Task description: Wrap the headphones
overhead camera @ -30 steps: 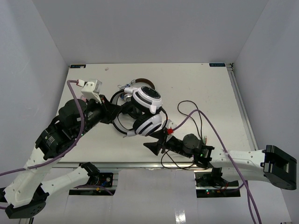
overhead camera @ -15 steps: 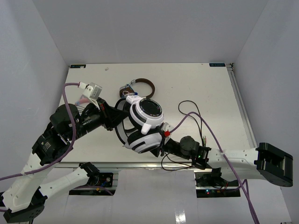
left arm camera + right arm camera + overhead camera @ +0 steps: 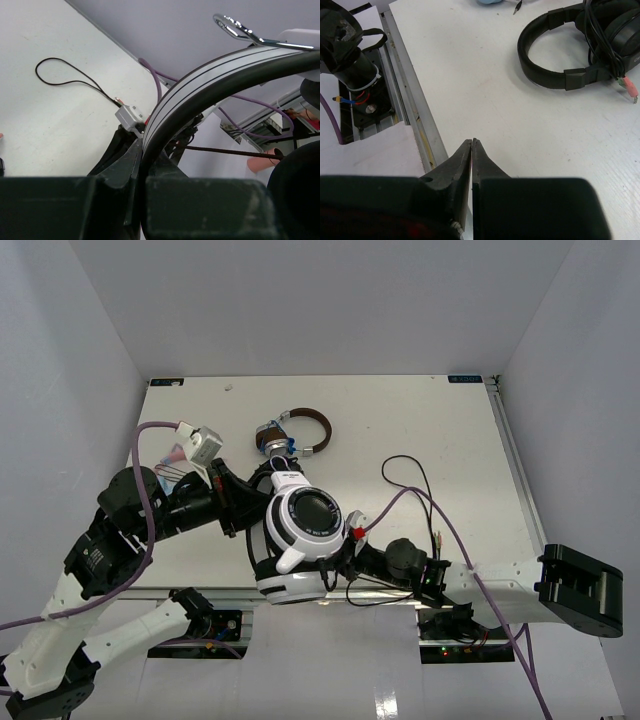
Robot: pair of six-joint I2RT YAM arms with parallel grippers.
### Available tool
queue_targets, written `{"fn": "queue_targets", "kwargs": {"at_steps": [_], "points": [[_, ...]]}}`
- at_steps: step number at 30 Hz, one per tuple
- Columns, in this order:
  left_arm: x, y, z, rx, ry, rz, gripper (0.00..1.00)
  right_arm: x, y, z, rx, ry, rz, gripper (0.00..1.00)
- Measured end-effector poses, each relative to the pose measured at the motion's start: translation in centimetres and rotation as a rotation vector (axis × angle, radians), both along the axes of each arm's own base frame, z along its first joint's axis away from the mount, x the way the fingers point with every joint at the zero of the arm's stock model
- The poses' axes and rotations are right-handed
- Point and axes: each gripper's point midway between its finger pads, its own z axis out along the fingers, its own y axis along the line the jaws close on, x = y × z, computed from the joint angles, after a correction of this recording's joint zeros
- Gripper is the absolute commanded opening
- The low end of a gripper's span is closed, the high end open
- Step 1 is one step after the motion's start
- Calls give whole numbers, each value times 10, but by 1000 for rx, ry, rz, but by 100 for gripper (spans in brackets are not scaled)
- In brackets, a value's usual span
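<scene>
Headphones (image 3: pixel 300 532) hung up off the table (image 3: pixel 450 430), white with black pads. They sat over its near edge at about 6 o'clock in the top view, one round white cup facing the overhead camera. My left gripper (image 3: pixel 245 505) sat at about 10 o'clock from that cup, and its fingers were clamped on the headband (image 3: pixel 200 82). In the left wrist view the striped white band rose from between those fingers and arched away toward 2 o'clock, with a black ear pad (image 3: pixel 300 185) at the lower right edge.

My right gripper (image 3: pixel 471 145) lay at about 4 o'clock from the cup, close beside it and partly hidden under it from above. Its fingers were pressed together tip to tip. In its own wrist view I could see nothing between them, and none of the white headphones appeared there. The tips pointed over the bare white table top.

A thin black cable (image 3: pixel 80 76) lay looped on the table at about 2 o'clock from the cup, well apart from my left fingers. Brown-banded headphones (image 3: pixel 270 437) lay flat at 12 o'clock from the cup, farther back on the table. All-black headphones (image 3: pixel 615 35) lay at 2 o'clock from my right fingertips, apart from them.
</scene>
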Motion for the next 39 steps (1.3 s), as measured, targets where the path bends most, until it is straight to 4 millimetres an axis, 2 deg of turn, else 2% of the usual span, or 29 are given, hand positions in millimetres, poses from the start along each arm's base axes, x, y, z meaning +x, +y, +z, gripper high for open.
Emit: {"fn": "queue_targets", "kwargs": {"at_steps": [5, 8, 14, 19, 24, 28, 32, 39], "points": [[-16, 0, 6, -19, -27, -76, 0, 6, 3, 3, -7, -12, -26, 8], [-26, -5, 5, -22, -26, -146, 0, 12, 7, 12, -6, -33, -44, 8], [-43, -13, -8, -11, -2, -273, 0, 25, 17, 39, 14, -89, -83, 8], [-55, -17, -7, -17, 5, -364, 0, 33, 21, 50, -7, -121, -105, 8], [-65, -16, -6, -22, 1, -420, 0, 50, 28, 67, -13, -148, -142, 8], [-71, -15, -8, -22, 1, -449, 0, 63, 25, 71, -23, -154, -173, 8], [-71, -19, -18, -5, 29, -473, 0, 75, 20, 70, -50, -146, -201, 8], [-62, -29, -57, 59, 110, -490, 0, 112, 13, 83, -72, -137, -250, 8]]}}
